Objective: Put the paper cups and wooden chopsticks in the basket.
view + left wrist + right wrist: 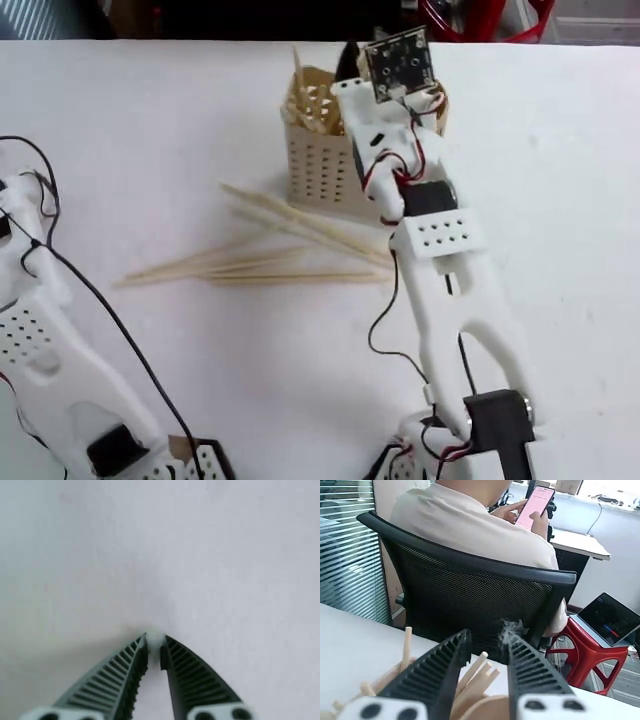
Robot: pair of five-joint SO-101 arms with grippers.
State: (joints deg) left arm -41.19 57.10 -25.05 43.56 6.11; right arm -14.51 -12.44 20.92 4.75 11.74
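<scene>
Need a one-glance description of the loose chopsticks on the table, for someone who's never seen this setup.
On the white table, find the beige perforated basket at the far middle. In front of it lie the loose chopsticks, fanned flat on the tabletop. Unlike the sticks standing in the basket, these lie outside it.

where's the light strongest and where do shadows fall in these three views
High view: the table is evenly bright, with only faint shadow under the loose chopsticks and by the basket. Left wrist view: a soft grey shadow spreads on the table beside the left pincer. Right wrist view: daylight glares off the desk behind, while the mesh chair back is dark past the right pincer.
</scene>
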